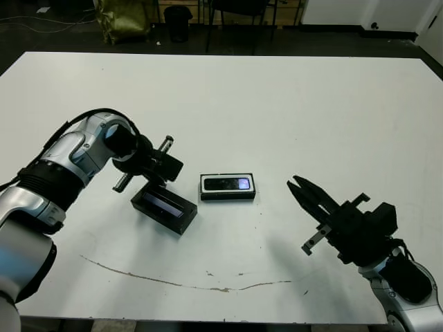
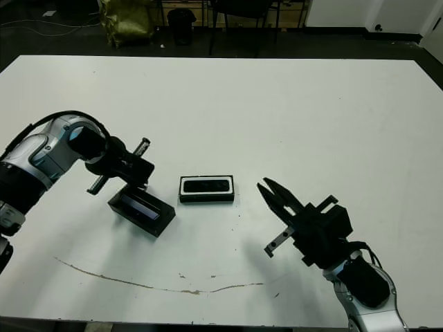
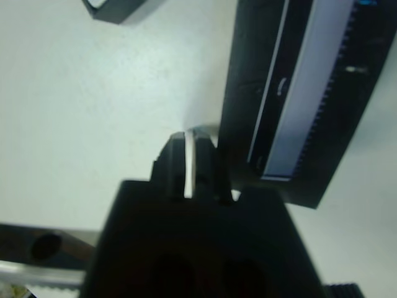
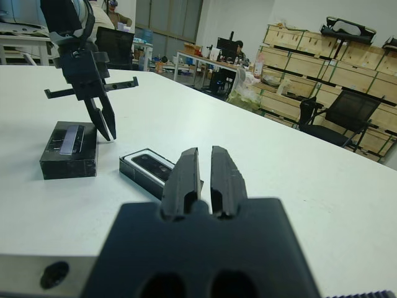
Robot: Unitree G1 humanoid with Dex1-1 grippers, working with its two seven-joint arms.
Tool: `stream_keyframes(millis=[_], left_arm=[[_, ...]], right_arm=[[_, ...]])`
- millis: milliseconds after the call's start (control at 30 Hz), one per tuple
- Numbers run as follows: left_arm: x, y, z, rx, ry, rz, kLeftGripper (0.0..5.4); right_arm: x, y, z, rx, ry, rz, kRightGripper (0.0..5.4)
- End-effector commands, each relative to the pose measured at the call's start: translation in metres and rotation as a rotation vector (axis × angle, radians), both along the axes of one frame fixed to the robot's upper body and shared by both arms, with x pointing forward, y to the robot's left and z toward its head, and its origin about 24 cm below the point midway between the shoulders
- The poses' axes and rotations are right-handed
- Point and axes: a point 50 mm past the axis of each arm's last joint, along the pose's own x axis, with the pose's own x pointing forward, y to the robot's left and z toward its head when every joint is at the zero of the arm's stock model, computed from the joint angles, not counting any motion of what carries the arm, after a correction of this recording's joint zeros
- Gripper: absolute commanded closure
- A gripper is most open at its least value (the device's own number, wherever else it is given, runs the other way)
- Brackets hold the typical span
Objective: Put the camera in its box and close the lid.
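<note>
Seeing from the right wrist view what the head views miss: the left hand (image 4: 104,127) hanging point-down with fingers pressed together, tips just beside the lid (image 4: 69,151) on its box-ward side, whether touching it impossible to tell. Showing only in the left wrist view: the lid's purplish panel close up and one corner of the box (image 3: 118,9). Lying between the two hands, the box (image 1: 228,187) with the camera (image 1: 228,184) sitting inside it, uncovered. Resting apart from the box, the right hand (image 1: 309,196), fingers nearly together with a slim gap. Leaving wide bare worktop (image 1: 277,104) beyond both hands; crates, chairs and a seated person standing far past the worktop's edge.
</note>
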Motion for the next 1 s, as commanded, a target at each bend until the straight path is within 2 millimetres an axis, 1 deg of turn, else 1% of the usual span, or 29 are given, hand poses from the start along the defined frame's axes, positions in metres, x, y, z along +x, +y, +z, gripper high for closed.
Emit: stream_keyframes(millis=[33,133,367,667,1000], left_arm=[[-0.005,0.010,-0.011,0.010,0.056,0.055,5.40],[-0.006,0.011,-0.011,0.009,0.075,0.088,5.40],[-0.007,0.013,-0.011,0.028,0.087,0.091,5.40],[-0.008,0.021,-0.013,0.044,0.120,0.095,5.40],[-0.008,0.033,-0.018,0.069,0.165,0.175,5.40]], right_arm=[[-0.001,-0.002,-0.006,-0.008,0.029,-0.007,5.39],[-0.001,-0.002,-0.006,-0.011,0.035,-0.009,5.39],[-0.002,-0.002,-0.006,-0.022,0.032,-0.010,5.39],[-0.004,-0.001,-0.006,-0.029,0.044,-0.015,5.39],[-0.003,-0.001,-0.007,-0.015,0.040,-0.008,5.39]])
